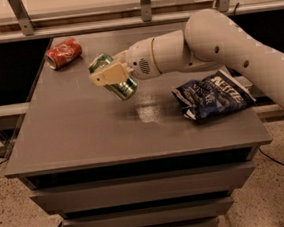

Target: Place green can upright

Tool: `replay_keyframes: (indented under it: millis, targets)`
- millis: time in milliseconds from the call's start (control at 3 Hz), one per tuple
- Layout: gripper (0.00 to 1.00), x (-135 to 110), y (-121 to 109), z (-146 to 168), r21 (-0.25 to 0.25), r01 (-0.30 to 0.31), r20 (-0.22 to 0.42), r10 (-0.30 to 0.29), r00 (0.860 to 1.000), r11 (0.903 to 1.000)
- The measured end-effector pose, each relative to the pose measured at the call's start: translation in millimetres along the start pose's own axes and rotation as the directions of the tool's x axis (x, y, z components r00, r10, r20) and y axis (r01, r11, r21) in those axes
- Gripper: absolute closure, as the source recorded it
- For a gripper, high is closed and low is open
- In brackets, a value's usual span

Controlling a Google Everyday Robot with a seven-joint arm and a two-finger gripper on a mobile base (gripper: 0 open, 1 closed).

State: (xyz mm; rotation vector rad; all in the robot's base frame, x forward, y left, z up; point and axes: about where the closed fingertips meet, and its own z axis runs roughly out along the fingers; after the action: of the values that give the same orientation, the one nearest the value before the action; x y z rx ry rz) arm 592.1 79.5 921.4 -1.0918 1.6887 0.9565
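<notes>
The green can (121, 87) is held tilted above the middle of the grey table (84, 136), its top end pointing up and to the left. My gripper (109, 75) is shut on the green can, with a pale finger (107, 76) lying across its side. The white arm reaches in from the right. The can hangs clear of the tabletop.
A red soda can (63, 52) lies on its side at the table's back left corner. A dark blue chip bag (213, 96) lies at the right, under the arm. A metal rail (123, 22) with posts runs behind the table.
</notes>
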Motion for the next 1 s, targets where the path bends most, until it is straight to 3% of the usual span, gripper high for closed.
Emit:
replay_keyframes:
  millis: [667, 1000]
  targets:
    - [1.00, -3.1, 9.9, -17.3, 0.045, -0.021, 0.046, 0.019, 0.999, 0.9988]
    - [1.00, -7.4, 3.8, -41.1, 0.096, -0.015, 0.051, 0.010, 0.999, 0.9953]
